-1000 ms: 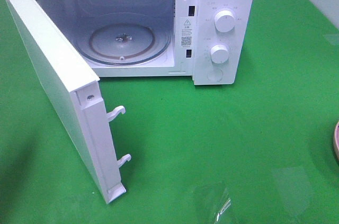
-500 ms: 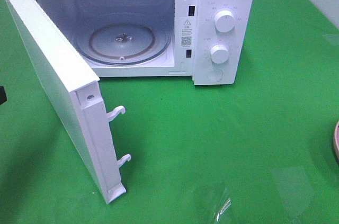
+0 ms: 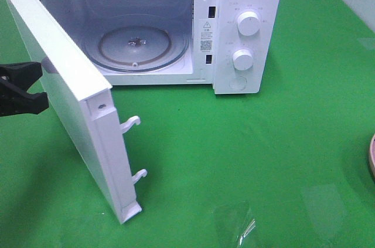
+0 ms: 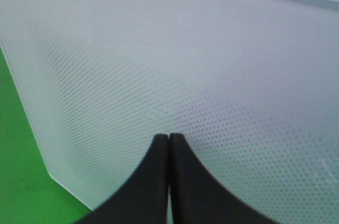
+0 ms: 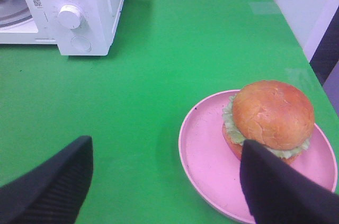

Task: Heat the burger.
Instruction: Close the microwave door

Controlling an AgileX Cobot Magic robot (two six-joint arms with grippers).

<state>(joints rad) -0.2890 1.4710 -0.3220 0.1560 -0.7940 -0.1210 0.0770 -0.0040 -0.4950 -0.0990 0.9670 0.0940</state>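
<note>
Green cloth covers the whole surface (image 3: 281, 142), with a pale wall showing past its far right corner. A white microwave (image 3: 246, 2) stands at the back, its door (image 3: 64, 101) swung wide toward the camera so the glass turntable (image 3: 136, 46) inside is in plain view. Two round knobs (image 3: 248, 24) sit one above the other on the control panel.

On the left edge of the high view, the left claw (image 3: 26, 87) is beside the outer face of the open door. Its wrist camera shows the two black fingers (image 4: 153, 181) pressed together, fully closed with nothing between them, their tips right up against the door's dotted window panel (image 4: 212, 91); whether they actually touch it is hard to tell.

The right claw (image 5: 164, 181) is out of sight, even from its own wrist camera. Its fingers stand wide apart and hold nothing, hanging above the cloth near the plate.

The burger (image 5: 269, 119) rests on a round pink plate (image 5: 204, 152) on the right side of the surface, well apart from the microwave. It stands upright, bun top up, its axis vertical, set off-centre on the plate on the half toward the back. Only a sliver of the plate's rim (image 3: 371, 154) appears at the right edge of the high view.
</note>
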